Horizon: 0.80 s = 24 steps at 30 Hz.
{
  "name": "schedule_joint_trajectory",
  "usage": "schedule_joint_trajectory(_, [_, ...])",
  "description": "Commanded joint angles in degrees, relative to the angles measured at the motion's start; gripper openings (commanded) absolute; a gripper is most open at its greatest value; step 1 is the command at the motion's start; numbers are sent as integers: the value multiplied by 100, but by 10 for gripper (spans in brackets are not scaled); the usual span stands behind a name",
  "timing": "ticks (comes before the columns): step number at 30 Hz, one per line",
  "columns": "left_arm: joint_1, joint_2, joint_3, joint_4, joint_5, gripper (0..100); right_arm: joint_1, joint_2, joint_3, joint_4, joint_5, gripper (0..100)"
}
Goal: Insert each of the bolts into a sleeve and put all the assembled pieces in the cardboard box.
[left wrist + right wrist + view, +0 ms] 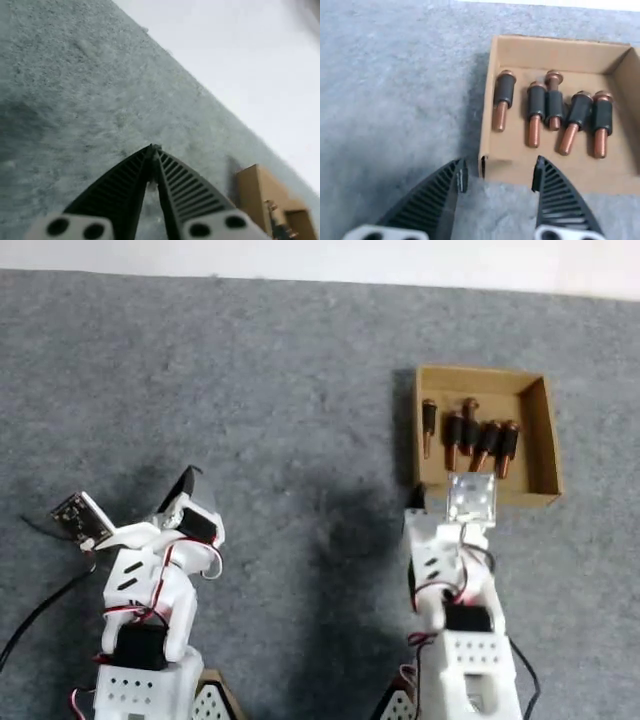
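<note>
The cardboard box (pixel 480 375) sits at the right of the grey mat. Several copper bolts in black sleeves (pixel 470 435) lie side by side on its floor. In the right wrist view the bolts in sleeves (pixel 545 107) lie inside the box (pixel 560 47). My right gripper (pixel 500 175) is open and empty just short of the box's near wall. The right arm (pixel 455 570) stands directly in front of the box. My left gripper (pixel 154 147) is shut with nothing in it, over bare mat at the lower left (pixel 188 480), far from the box (pixel 260 195).
Grey felt mat (pixel 250 390) covers the table up to a white strip at the far edge. Cables (pixel 30 620) trail from the left arm's base.
</note>
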Motion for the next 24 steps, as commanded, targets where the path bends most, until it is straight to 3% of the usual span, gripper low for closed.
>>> schedule_joint_trajectory(1, [66,-66,119,448,-589,10,-40,-840,620,22,-35,187])
schedule_joint_trajectory(6, [303,-66,119,1565,-1670,11,-40,-1534,998,945,-53,187])
schedule_joint_trajectory(11, [286,-66,119,2769,-2840,11,-40,-1965,980,1868,-747,187])
schedule_joint_trajectory(15, [286,-84,119,3895,-3525,11,-127,-2044,980,2563,-492,187])
schedule_joint_trajectory(19, [286,-84,119,4360,-3982,11,-330,-2044,980,3336,-132,187])
schedule_joint_trajectory(24, [286,-84,119,4378,-4229,10,-514,-2079,980,3802,-70,187])
